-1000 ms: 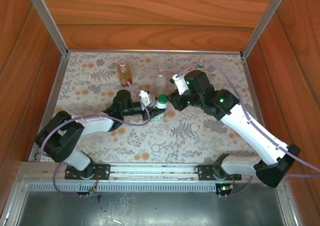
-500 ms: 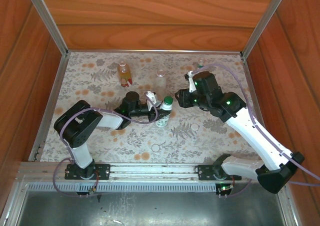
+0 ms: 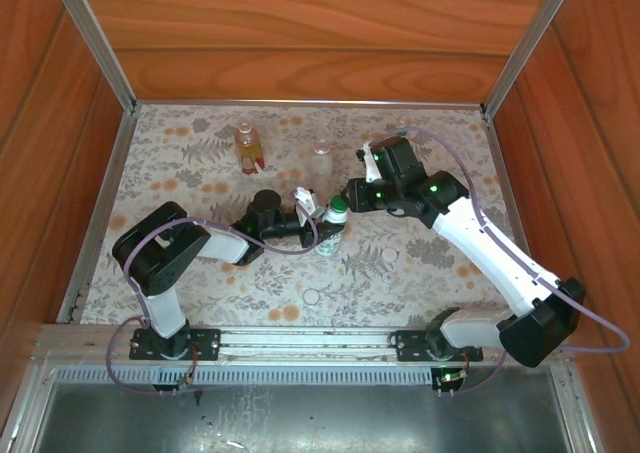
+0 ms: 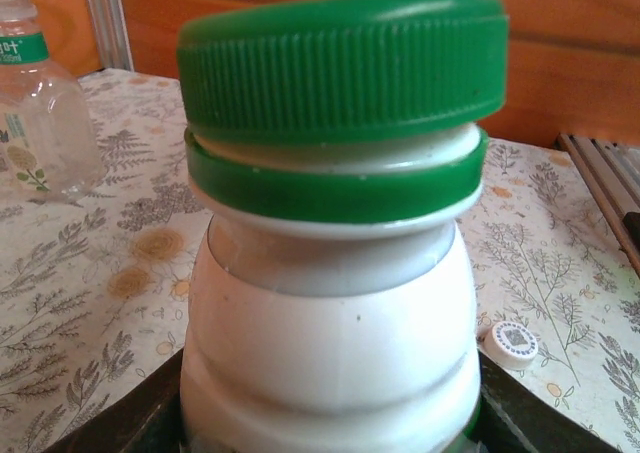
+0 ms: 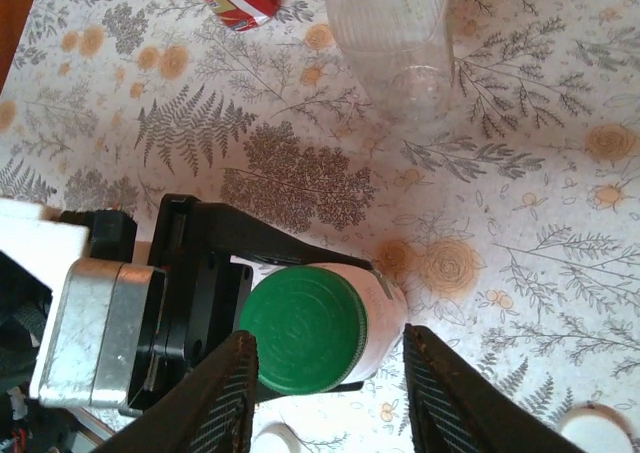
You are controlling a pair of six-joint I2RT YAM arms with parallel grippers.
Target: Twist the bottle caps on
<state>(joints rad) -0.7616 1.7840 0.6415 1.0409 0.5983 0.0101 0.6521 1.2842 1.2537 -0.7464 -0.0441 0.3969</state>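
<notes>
My left gripper (image 3: 322, 231) is shut on the upper body of the white bottle (image 4: 330, 343), which it holds upright. The dark green cap (image 4: 340, 68) sits on the bottle's neck above a green ring, with a strip of white thread showing between them. From above, my right gripper (image 5: 335, 401) stands open astride the green cap (image 5: 303, 328). Its left finger is close to the cap's rim and its right finger (image 5: 445, 393) is well clear. In the top view the right gripper (image 3: 346, 201) hangs just over the cap (image 3: 338, 209).
An amber bottle with a red label (image 3: 248, 148) and a clear bottle (image 3: 321, 153) stand further back without caps. A small clear bottle (image 4: 40, 103) stands near the back right. Two loose white caps (image 3: 389, 256) (image 3: 311, 297) lie on the flowered mat in front.
The right gripper drew back from the green cap, then came back over it with narrower jaws. The left arm carried the white bottle a little right and nearer.
</notes>
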